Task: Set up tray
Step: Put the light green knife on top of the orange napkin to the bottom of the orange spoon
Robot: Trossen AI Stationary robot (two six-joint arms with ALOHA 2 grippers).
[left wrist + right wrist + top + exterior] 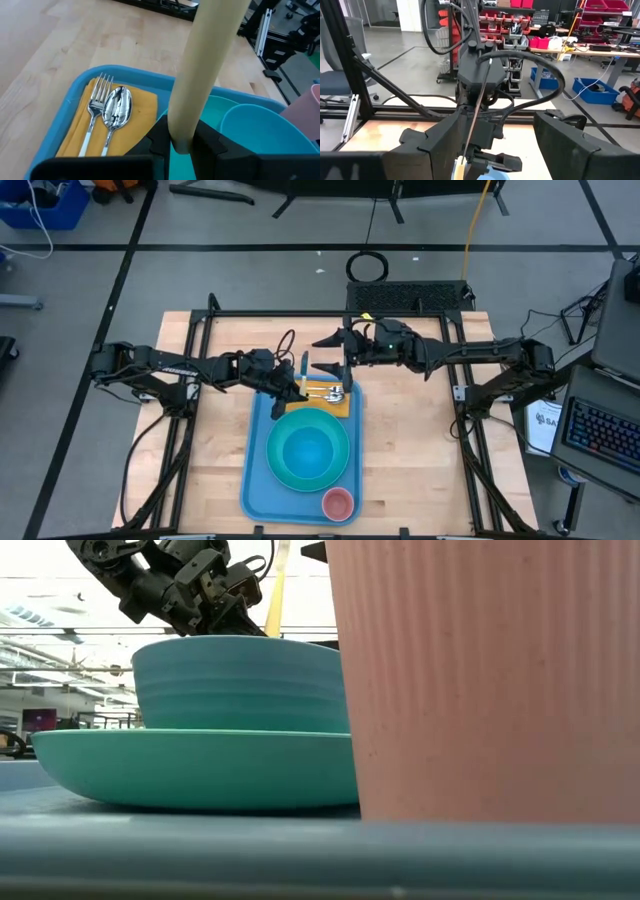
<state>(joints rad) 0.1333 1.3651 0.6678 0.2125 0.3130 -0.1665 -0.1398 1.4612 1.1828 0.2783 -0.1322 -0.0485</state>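
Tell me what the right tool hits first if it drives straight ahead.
Most likely the knife held upright in the left tool: it stands dead ahead between the open right tool's fingers, though depth is hard to judge.

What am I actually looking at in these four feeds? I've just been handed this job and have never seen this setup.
Two dark robot arms work over a wooden table. The first feed looks straight down, the third sits at table height, and the other two ride on the arms' wrists.

On the table lies the tray, light blue. It holds a turquoise plate with a blue bowl on it, a pink cup, and a yellow napkin bearing a fork and spoon.

The left claw is shut on a knife with a cream handle, held above the tray's far end. The right claw hangs open just beyond the tray, empty.
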